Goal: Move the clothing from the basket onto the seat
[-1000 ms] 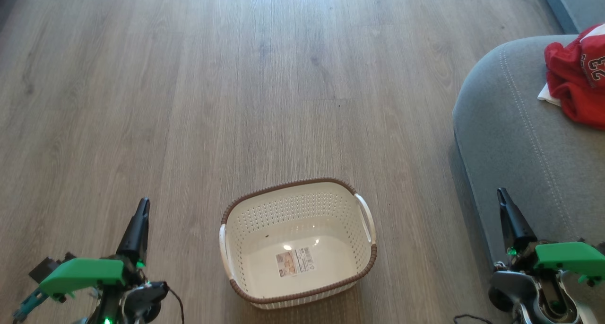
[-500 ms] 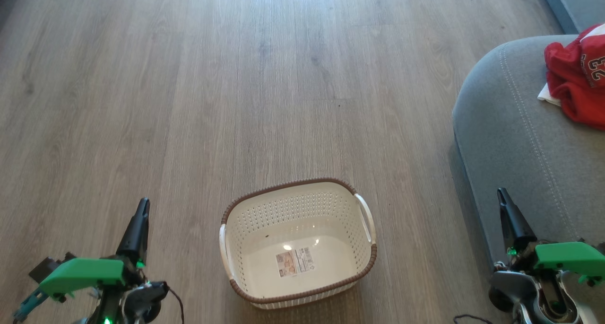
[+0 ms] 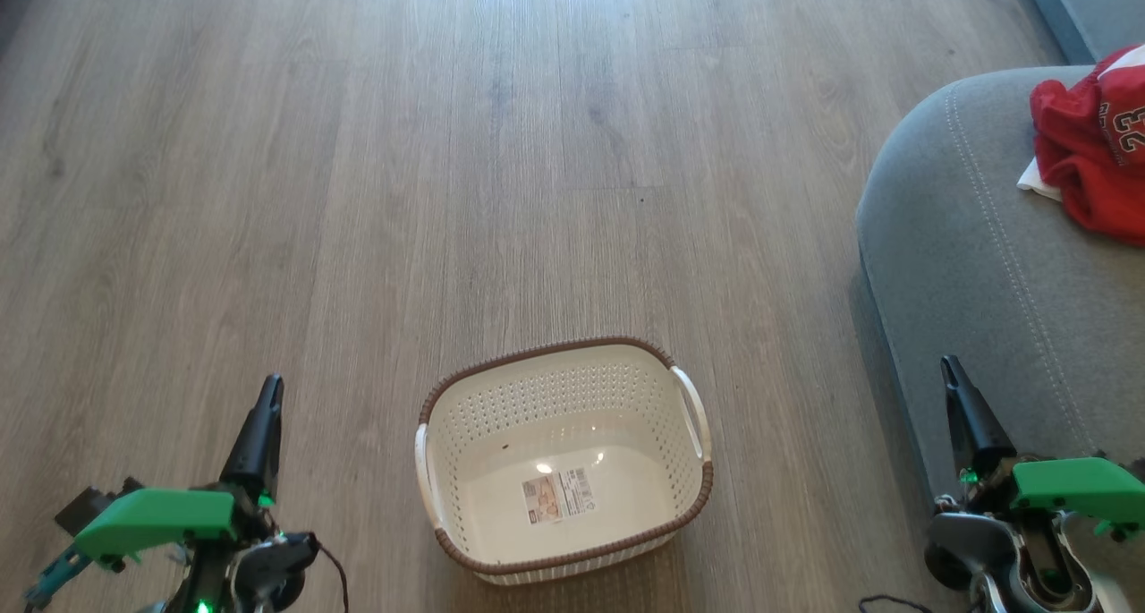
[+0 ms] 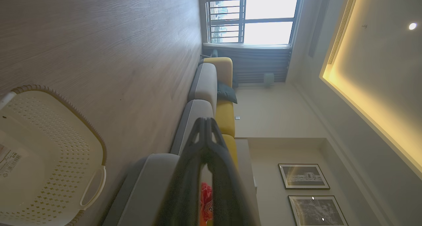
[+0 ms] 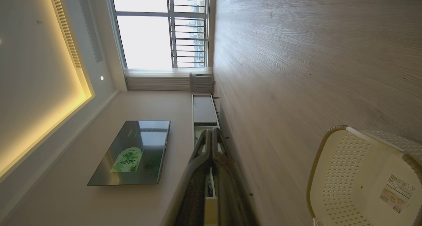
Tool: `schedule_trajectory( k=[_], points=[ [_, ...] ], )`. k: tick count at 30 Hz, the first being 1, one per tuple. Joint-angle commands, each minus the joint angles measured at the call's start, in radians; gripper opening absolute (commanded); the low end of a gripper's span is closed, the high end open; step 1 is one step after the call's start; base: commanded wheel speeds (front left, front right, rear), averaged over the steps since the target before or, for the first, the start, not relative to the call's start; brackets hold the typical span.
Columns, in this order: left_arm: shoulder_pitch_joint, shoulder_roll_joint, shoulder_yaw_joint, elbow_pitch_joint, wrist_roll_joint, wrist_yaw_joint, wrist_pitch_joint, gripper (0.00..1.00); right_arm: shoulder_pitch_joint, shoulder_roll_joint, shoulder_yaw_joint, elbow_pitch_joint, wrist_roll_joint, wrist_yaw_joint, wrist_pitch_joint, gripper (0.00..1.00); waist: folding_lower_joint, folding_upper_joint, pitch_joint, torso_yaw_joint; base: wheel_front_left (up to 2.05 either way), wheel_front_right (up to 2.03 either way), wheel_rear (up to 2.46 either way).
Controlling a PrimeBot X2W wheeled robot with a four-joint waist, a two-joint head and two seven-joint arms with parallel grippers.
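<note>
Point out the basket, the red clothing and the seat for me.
basket (image 3: 564, 389), head view, on its perforated far wall.
clothing (image 3: 1084, 161), head view, on the middle of the red fabric.
seat (image 3: 966, 264), head view, on bare grey cushion near the stitching.

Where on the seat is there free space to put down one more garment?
The seat is bare from its rounded corner up to the red clothing at its far right; only there is it crowded. The basket is empty too.

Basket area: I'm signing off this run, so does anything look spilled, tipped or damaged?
Nothing stands out. The basket sits upright and empty on the wood floor, apart from its paper label, and the red clothing lies bunched on the grey seat.
</note>
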Motion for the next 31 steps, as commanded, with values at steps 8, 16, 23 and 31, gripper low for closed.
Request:
schedule_trajectory(
  k=[8, 16, 23, 31],
  points=[
    [-0.048, 0.008, 0.034, -0.034, -0.007, -0.009, 0.008, 0.00, -0.055, -0.004, 0.017, -0.039, 0.006, 0.000, 0.006, 0.00, 0.0000, 0.0000, 0.000, 0.000, 0.00, 0.00, 0.00],
    [-0.048, 0.008, 0.034, -0.034, -0.007, -0.009, 0.008, 0.00, -0.055, -0.004, 0.017, -0.039, 0.006, 0.000, 0.006, 0.00, 0.0000, 0.0000, 0.000, 0.000, 0.00, 0.00, 0.00],
    [-0.048, 0.008, 0.034, -0.034, -0.007, -0.009, 0.008, 0.00, -0.055, -0.004, 0.017, -0.039, 0.006, 0.000, 0.006, 0.00, 0.0000, 0.0000, 0.000, 0.000, 0.00, 0.00, 0.00],
    [-0.048, 0.008, 0.034, -0.034, -0.007, -0.009, 0.008, 0.00, -0.055, -0.004, 0.017, -0.039, 0.006, 0.000, 0.006, 0.00, 0.0000, 0.0000, 0.000, 0.000, 0.00, 0.00, 0.00]
  ],
)
